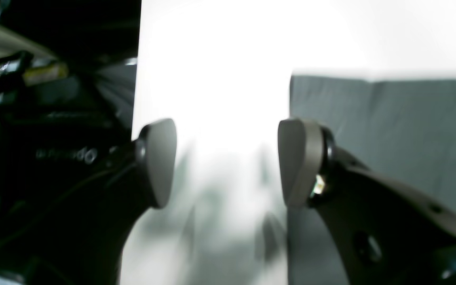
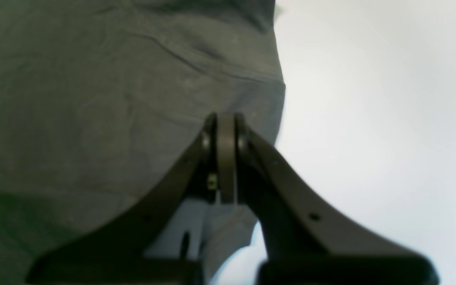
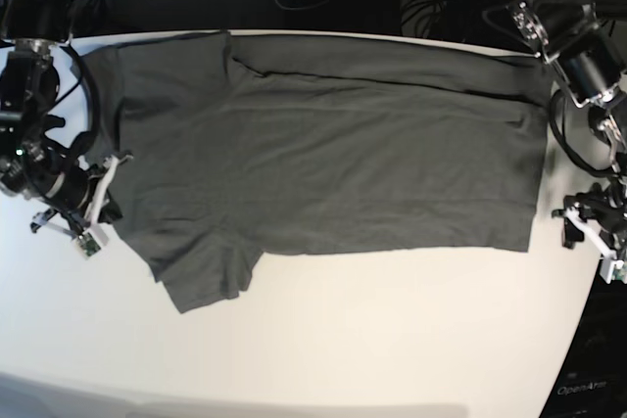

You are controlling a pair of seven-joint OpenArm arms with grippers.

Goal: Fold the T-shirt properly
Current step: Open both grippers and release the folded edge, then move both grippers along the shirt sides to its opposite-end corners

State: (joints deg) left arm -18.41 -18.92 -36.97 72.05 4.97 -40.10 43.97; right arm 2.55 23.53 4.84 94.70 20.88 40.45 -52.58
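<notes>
Right gripper (image 2: 226,158) pressed closed over T-shirt (image 3: 323,159), dark grey, spread flat, creased, left gripper (image 1: 228,162) wide apart, empty

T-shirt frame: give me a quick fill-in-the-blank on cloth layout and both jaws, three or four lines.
1. The T-shirt lies spread on a ____ table.
2. The left gripper hangs with its jaws ____, nothing between them.
3. The right gripper has its jaws ____, over the shirt's edge.
4. In the base view, the sleeves lie toward the ____ side of the picture.

Missing words: white; open; shut; left
</notes>
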